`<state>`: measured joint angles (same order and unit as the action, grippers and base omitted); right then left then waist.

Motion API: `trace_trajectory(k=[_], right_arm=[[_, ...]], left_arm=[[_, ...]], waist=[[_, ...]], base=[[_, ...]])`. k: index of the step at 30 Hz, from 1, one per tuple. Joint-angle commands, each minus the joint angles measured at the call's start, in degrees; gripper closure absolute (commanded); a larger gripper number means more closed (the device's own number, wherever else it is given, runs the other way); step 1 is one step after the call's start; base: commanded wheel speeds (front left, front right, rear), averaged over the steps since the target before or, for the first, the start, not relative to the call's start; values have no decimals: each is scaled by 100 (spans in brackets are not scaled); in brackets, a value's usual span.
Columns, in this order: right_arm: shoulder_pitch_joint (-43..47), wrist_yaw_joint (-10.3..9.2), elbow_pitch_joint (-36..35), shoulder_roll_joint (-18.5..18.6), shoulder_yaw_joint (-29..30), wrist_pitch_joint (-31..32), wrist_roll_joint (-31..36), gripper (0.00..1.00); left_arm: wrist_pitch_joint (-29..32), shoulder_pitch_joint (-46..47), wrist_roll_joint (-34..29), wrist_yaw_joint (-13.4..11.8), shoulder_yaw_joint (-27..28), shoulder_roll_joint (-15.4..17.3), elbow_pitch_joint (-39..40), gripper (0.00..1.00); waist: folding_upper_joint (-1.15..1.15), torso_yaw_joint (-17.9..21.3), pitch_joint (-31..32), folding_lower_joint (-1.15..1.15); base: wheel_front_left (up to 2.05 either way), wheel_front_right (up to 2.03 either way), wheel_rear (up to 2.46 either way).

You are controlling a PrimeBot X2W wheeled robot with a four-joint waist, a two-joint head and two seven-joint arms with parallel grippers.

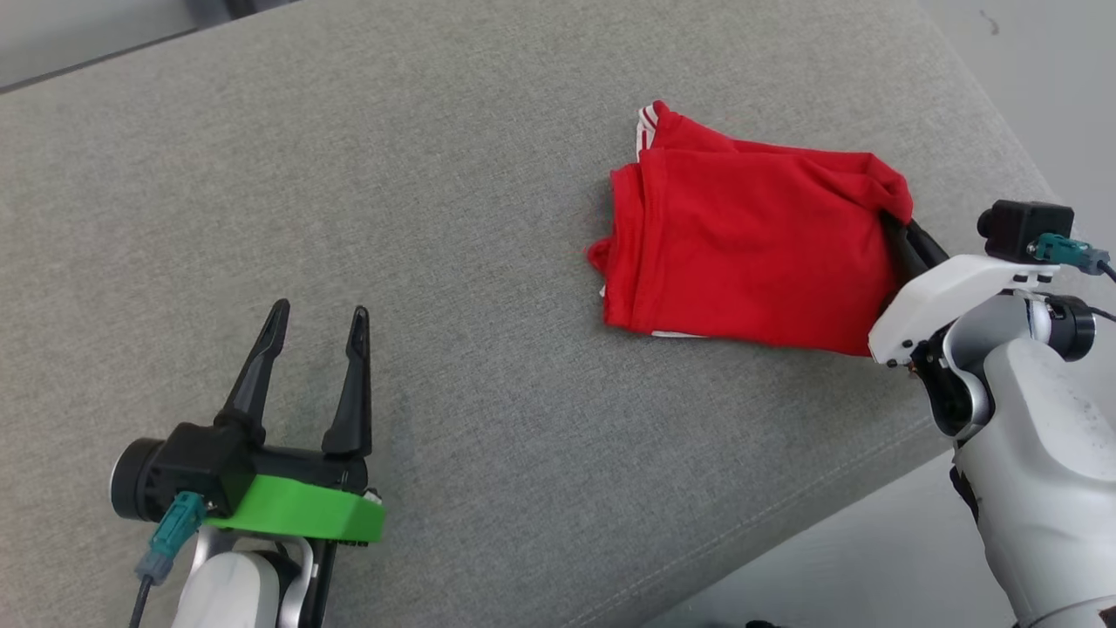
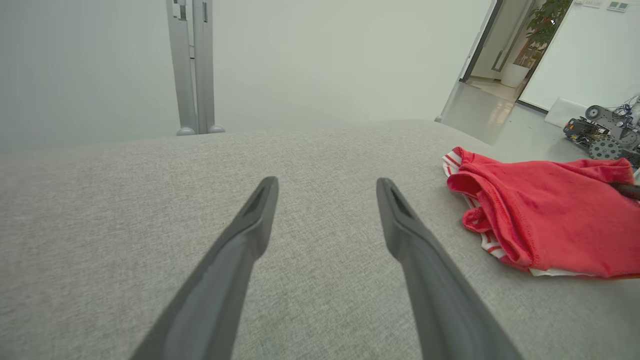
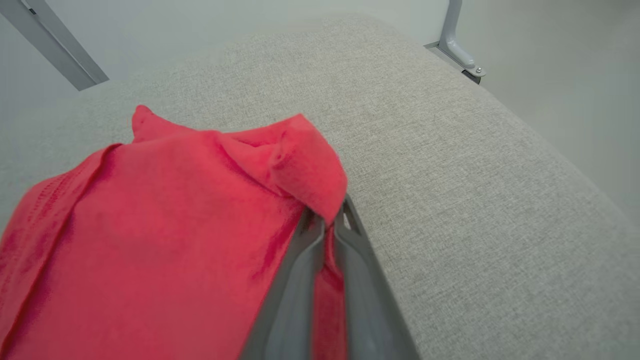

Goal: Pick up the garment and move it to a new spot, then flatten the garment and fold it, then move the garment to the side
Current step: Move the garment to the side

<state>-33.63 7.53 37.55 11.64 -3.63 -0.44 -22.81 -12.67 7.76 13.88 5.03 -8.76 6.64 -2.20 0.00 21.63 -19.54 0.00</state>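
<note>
Head view first: the red garment [image 1: 750,253] lies folded in a rough rectangle near the table's [image 1: 436,174] near right corner, the corner itself hidden behind the white arm. The right gripper [image 1: 917,247] comes in from that corner. Its dark fingers vanish under a raised flap of cloth, so the tips are out of sight here. White striped trim peeks out at the garment's far left corner, and a thin white sliver shows along its near edge. Over toward the near left corner the left gripper [image 1: 319,310] sits above bare grey fabric, claw spread wide, nothing between the fingers, well apart from the garment.

Left wrist view now: the left gripper [image 2: 326,184] is again wide, over plain table [image 2: 150,175]. The garment [image 2: 550,220] is off at the right and cut by the frame edge. Layered hems with visible stitching curl at its left end, with striped trim beneath. A dark tip pokes in at the right border above the cloth. It is too little to say for sure what it is. Beyond the table stand a grey post [image 2: 195,65] and some geared machinery [image 2: 600,135] on the floor, small and hard to read.

Right wrist view: the right gripper [image 3: 327,222] is pinched narrow, with a strip of red caught between the two fingers. The garment [image 3: 175,225] bunches up over the fingertips and covers them. It runs off the left and bottom of the frame, soft and creased, on the grey table [image 3: 450,175].
</note>
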Motion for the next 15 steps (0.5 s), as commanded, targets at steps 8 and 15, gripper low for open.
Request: trace_trajectory(k=[8,15], right_arm=[[-889,-10,509,178,104,-139,264,100],[-1772,-10,1134,833,555,87,632,100]], left_arm=[[16,110,-13,-108,59,118,224,0],[-9,158,-46,-143,-13,112,490,0]], waist=[[0,-383,-363,0],[0,-946,-550,0]], base=[[0,0,0],[0,0,0]])
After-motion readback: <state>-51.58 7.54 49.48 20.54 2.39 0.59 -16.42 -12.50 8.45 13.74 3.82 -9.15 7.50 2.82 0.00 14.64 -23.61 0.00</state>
